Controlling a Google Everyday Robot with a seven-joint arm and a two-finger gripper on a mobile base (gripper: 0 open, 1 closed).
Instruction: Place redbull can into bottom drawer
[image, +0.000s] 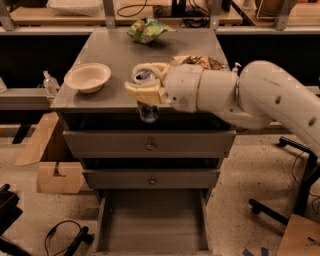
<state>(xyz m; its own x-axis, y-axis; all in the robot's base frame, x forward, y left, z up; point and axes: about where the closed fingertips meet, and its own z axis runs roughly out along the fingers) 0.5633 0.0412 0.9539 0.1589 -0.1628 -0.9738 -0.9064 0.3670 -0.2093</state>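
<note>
My gripper (146, 85) is shut on the redbull can (147, 107), a slim silver-and-blue can whose silver top shows between the cream fingers and whose lower end hangs below them. The can is held upright in the air just in front of the cabinet's front edge, above the two closed drawer fronts. The bottom drawer (152, 239) is pulled out at the foot of the cabinet, a wide grey box with a flat floor, almost straight below the can.
A white bowl (88, 76) sits on the grey cabinet top (110, 55) at the left. A green snack bag (146, 29) lies at the back and a brown chip bag (199, 61) behind my wrist. Cardboard boxes (47, 165) stand left, chair legs (280, 200) right.
</note>
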